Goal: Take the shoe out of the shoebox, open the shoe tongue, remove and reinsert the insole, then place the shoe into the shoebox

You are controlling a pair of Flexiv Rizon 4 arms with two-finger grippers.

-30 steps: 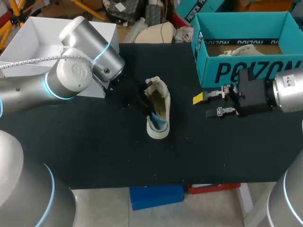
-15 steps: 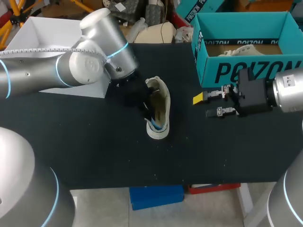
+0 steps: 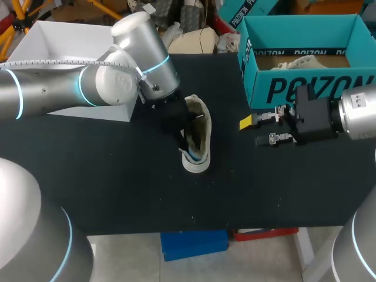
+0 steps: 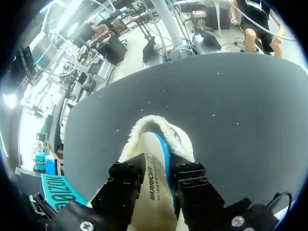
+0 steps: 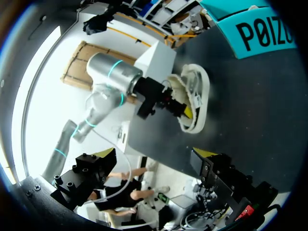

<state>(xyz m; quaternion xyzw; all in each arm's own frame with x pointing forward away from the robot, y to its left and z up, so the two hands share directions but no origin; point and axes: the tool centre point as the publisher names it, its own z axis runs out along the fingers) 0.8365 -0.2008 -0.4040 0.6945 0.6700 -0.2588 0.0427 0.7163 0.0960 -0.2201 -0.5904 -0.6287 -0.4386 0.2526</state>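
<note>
Our fixed head camera looked down from above and behind onto the whole black tabletop [image 3: 117,194], both arms coming in from the sides. Our left wrist camera peered along its claw [image 4: 156,163], very close over the shoe [image 4: 155,137], toward the tabletop's far rim. Our right wrist camera sat well back, facing across the tabletop along its own claw [image 5: 150,156]. All three views shared the shoe.
</note>
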